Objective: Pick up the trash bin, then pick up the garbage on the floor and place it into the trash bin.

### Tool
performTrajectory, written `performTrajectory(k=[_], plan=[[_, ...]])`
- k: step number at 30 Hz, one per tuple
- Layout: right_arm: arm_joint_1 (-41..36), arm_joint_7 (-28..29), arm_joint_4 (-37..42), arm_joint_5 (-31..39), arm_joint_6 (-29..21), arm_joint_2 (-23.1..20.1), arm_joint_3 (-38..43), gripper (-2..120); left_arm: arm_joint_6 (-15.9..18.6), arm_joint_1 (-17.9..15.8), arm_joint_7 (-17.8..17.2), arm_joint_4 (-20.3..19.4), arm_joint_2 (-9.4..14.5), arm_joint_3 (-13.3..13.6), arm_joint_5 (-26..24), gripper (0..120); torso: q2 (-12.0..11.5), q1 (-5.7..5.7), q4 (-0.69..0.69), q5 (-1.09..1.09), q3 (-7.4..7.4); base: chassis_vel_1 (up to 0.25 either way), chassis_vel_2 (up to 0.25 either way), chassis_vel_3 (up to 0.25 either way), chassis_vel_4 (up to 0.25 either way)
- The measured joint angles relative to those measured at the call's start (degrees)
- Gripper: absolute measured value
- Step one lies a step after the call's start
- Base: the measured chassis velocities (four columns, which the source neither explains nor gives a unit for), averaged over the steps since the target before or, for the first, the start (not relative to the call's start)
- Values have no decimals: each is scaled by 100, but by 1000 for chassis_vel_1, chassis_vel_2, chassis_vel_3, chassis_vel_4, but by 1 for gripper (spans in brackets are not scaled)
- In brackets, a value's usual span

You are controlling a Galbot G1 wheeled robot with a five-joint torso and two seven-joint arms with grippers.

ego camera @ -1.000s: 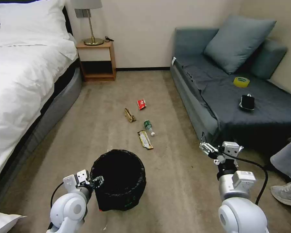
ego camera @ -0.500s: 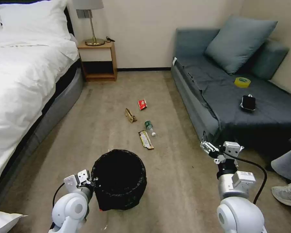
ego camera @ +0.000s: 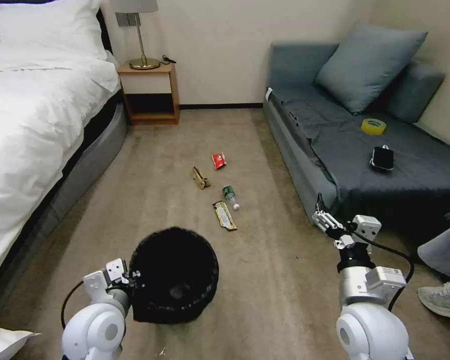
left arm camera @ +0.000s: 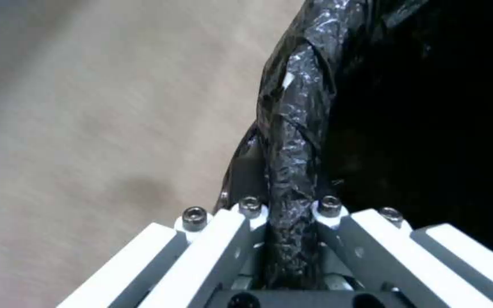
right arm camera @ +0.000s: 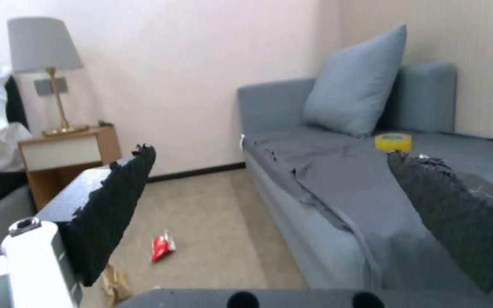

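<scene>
The trash bin [ego camera: 175, 272], round and lined with a black bag, is low in the head view just in front of me and looks smeared. My left gripper [ego camera: 131, 279] is shut on its near-left rim; in the left wrist view the fingers [left arm camera: 246, 222] pinch the crinkly bag edge [left arm camera: 295, 111]. The garbage lies farther out on the carpet: a red packet [ego camera: 218, 160], a tan wrapper [ego camera: 200, 178], a small bottle [ego camera: 229, 195] and a long yellow-brown wrapper [ego camera: 224, 215]. My right gripper [ego camera: 321, 218] hangs open by the sofa's front corner, holding nothing.
A bed [ego camera: 35, 125] runs along the left and a grey sofa [ego camera: 335, 150] along the right, carrying a yellow tape roll [ego camera: 373, 126] and a black phone [ego camera: 382, 158]. A nightstand [ego camera: 150, 95] stands at the far wall. A person's shoe [ego camera: 442, 298] is at the right edge.
The bin has shifted left and up with my left gripper, and a greyish patch now shows inside it. My right arm has risen slightly.
</scene>
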Motion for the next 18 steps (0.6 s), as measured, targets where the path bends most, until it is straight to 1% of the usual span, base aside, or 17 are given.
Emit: performTrajectory(k=[1,2,3,7,14,18], plan=[[-11,2,16,50,28,-20,-5,100,-2,45,43,-80,-19,-52,255,2,0,0,1,0,0,0,0,0,0],[-11,2,16,50,28,-20,-5,100,-2,45,43,-80,-19,-52,255,2,0,0,1,0,0,0,0,0,0],[-26,2,31,114,61,-45,-9,100,7,100,95,-178,-43,-104,465,2,0,0,1,0,0,0,0,0,0],[-45,-77,26,261,232,-92,-12,100,46,215,237,-361,-139,-281,907,2,0,0,1,1,0,0,0,0,0],[-119,-248,19,275,330,-99,-40,100,3,274,309,-445,-259,-367,1049,2,1,0,1,0,0,0,0,0,0],[-136,-322,15,268,395,-101,-40,100,-35,270,336,-451,-267,-388,1063,2,1,0,1,0,-1,0,0,0,0]])
